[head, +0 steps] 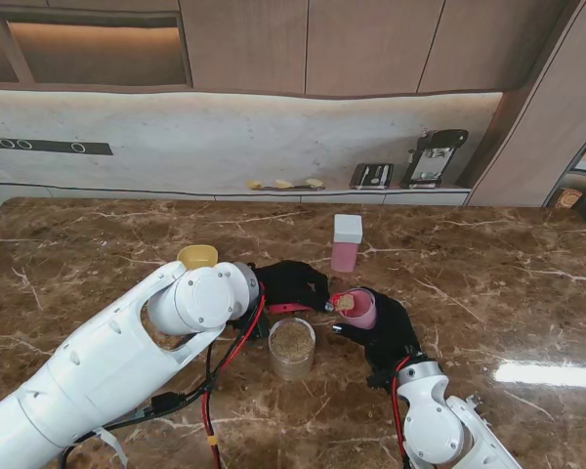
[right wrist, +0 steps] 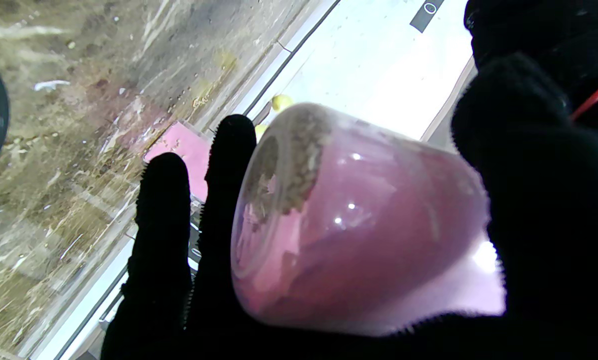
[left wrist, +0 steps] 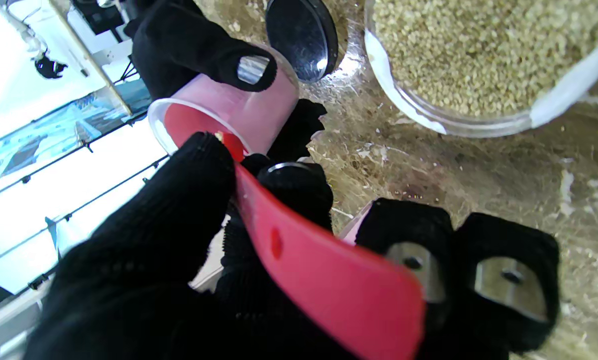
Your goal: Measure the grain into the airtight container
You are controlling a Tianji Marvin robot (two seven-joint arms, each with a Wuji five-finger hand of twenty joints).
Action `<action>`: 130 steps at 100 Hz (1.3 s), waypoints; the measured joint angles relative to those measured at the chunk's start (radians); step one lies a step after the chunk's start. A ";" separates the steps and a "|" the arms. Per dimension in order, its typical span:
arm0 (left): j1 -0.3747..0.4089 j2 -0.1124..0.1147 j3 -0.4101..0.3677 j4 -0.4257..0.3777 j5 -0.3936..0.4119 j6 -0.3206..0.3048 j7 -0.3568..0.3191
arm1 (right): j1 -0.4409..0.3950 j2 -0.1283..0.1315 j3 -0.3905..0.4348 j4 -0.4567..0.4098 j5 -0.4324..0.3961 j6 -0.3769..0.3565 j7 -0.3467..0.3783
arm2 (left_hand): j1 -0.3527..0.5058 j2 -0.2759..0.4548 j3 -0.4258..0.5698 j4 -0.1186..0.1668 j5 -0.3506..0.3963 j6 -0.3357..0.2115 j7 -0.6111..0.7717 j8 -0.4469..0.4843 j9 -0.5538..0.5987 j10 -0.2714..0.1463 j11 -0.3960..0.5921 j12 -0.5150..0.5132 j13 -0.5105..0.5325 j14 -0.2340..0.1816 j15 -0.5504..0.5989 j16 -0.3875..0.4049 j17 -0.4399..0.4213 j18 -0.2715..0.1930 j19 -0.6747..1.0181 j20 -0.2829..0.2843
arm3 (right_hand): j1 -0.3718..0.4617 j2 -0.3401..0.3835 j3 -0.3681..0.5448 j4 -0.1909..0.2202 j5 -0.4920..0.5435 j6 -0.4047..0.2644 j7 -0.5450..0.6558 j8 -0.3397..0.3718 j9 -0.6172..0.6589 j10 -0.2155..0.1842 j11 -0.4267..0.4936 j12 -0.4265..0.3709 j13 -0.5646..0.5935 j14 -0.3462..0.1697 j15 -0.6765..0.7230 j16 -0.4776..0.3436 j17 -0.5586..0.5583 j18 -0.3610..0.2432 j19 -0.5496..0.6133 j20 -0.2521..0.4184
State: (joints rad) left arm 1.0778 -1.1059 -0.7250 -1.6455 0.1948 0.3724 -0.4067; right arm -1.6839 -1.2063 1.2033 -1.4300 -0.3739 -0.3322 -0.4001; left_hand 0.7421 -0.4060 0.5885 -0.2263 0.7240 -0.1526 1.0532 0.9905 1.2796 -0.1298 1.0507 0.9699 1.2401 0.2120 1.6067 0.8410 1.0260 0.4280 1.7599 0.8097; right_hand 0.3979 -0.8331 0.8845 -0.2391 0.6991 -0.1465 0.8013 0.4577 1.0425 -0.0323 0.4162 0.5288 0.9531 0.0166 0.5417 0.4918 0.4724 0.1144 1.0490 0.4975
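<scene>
pink measuring cup point(head: 359, 307) is off the table, tilted toward the left arm, clamped in the right hand point(head: 383, 332), fingers wrapped round its wall. grain is heaped at its mouth in the stand view and pressed against the inside wall in the right wrist view. left hand point(head: 291, 284) is pinched on a red scoop point(left wrist: 299, 250), thumb on top, with the tip sitting in the cup mouth. scoop bowl is in view, heaped with grain, so probably it's tipping grain in, can't confirm. clear grain jar point(head: 292, 347) stands on the marble table point(head: 488, 283) just nearer to me than both hands, full, its dark lid point(left wrist: 301, 37) flat beside it. pink airtight container point(head: 347, 242), white lid on, stands farther from me, well apart.

risks: cup already leans with grain at the lip, so more tilt or a nudge from the scoop spills it onto the table. container lid looks still on, so a pour now would hit the lid.
</scene>
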 measured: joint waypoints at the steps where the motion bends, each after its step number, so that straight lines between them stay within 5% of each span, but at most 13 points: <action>1: -0.002 0.001 0.002 0.000 0.005 -0.003 -0.001 | 0.000 0.000 0.000 0.000 0.000 0.000 0.000 | 0.000 0.000 0.000 0.000 0.000 0.000 0.000 0.000 0.000 0.000 0.000 0.000 0.000 0.000 0.000 0.000 0.000 0.000 0.000 0.000 | 0.000 0.000 0.000 0.000 0.000 0.000 0.000 0.000 0.000 0.000 0.000 0.000 0.000 0.000 0.000 0.000 0.000 0.000 0.000 0.000; 51: -0.048 0.006 0.041 0.000 0.056 -0.051 -0.007 | 0.000 0.001 -0.001 -0.002 0.001 0.000 0.002 | 0.000 0.000 0.001 0.000 0.000 0.000 0.000 0.000 0.000 0.000 0.000 0.000 0.000 0.000 0.000 0.000 0.000 0.000 0.000 0.000 | 0.000 0.000 0.000 0.000 0.000 0.000 0.000 0.000 0.000 0.000 0.000 0.000 0.000 0.000 0.000 0.000 0.000 0.000 0.000 0.000; 75: -0.064 0.007 0.064 -0.001 0.140 -0.118 0.006 | 0.000 0.001 -0.001 -0.002 0.001 0.000 0.002 | -0.001 0.000 0.001 0.000 0.000 0.000 0.000 0.000 0.000 0.000 0.000 0.000 0.000 0.000 0.000 0.000 0.000 0.000 0.000 0.000 | 0.000 0.000 0.000 0.000 0.000 0.000 0.000 0.000 0.000 0.000 0.000 0.000 0.000 0.000 0.000 0.000 0.000 0.000 0.000 0.000; 83: -0.065 0.008 0.072 -0.004 0.244 -0.178 0.018 | 0.000 0.001 -0.001 -0.003 0.001 0.000 0.002 | -0.010 0.000 0.016 0.000 0.001 0.000 0.000 0.000 0.000 0.000 0.000 0.000 0.000 0.000 0.000 0.000 0.000 0.000 0.000 0.000 | 0.000 0.000 0.000 0.000 0.000 0.000 0.000 0.000 0.000 0.000 0.000 0.000 0.000 0.000 0.000 0.000 0.000 0.000 0.000 0.000; 130: -0.049 0.006 0.091 0.000 0.441 -0.351 0.143 | -0.001 0.001 0.000 -0.003 0.002 -0.001 0.002 | -0.022 -0.001 0.032 0.000 0.003 -0.009 0.001 0.000 0.000 0.000 0.000 0.000 0.000 0.000 0.000 0.000 0.000 0.000 0.000 0.000 | 0.000 0.000 0.000 0.000 0.000 0.000 0.000 0.000 0.000 0.000 0.000 0.000 0.000 0.000 0.000 0.000 0.000 0.000 0.000 0.000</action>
State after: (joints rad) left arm 1.0290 -1.1001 -0.6336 -1.6460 0.6359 0.0214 -0.2639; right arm -1.6845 -1.2057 1.2036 -1.4332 -0.3721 -0.3334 -0.3985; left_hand 0.7205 -0.4066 0.6208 -0.2267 0.7266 -0.1613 1.0537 0.9905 1.2796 -0.1298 1.0507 0.9699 1.2401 0.2120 1.6067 0.8410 1.0260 0.4280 1.7599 0.8096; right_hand 0.3979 -0.8331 0.8845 -0.2391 0.6991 -0.1465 0.8010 0.4576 1.0425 -0.0323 0.4160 0.5287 0.9531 0.0166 0.5416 0.4918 0.4724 0.1144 1.0490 0.4975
